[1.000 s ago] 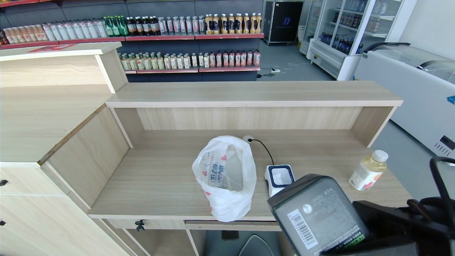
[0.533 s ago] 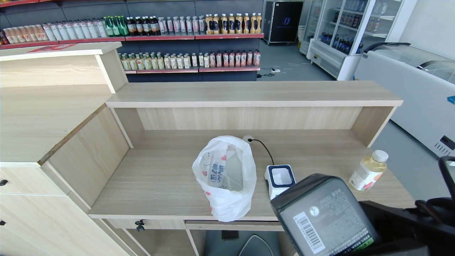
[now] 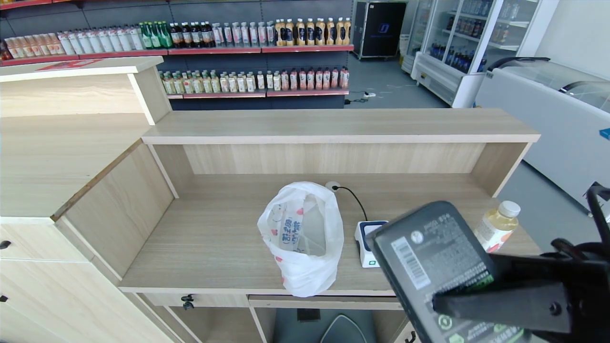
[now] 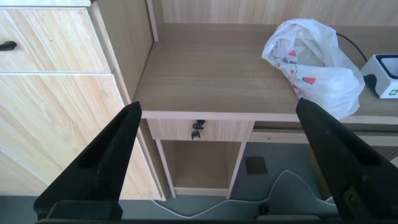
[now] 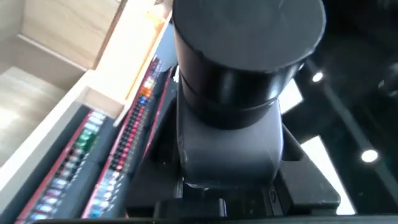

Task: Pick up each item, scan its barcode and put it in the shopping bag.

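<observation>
A dark grey container (image 3: pixel 431 259) with a white barcode label facing up hangs tilted over the counter's front right, and my right gripper (image 3: pixel 481 297) is shut on it. It overlaps the white barcode scanner (image 3: pixel 365 242). From the right wrist, the container's black lid (image 5: pixel 249 50) points toward the camera, with the right gripper (image 5: pixel 230 196) clamped round its body. The white shopping bag (image 3: pixel 302 238) stands open left of the scanner. A yellow drink bottle (image 3: pixel 498 225) stands at the counter's right end. My left gripper (image 4: pixel 219 111) is open below the counter's front edge, holding nothing.
The wooden counter (image 3: pixel 214 238) has a raised back shelf and a left side wall. A black cable (image 3: pixel 352 197) runs from the scanner to the back. A drawer knob (image 4: pixel 196 126) sits under the counter's edge. The bag (image 4: pixel 314 59) and scanner (image 4: pixel 385 74) are beyond my left gripper.
My right gripper has lifted the container up and forward, so it now covers part of the scanner and bottle. The bag, scanner and bottle have not moved.
</observation>
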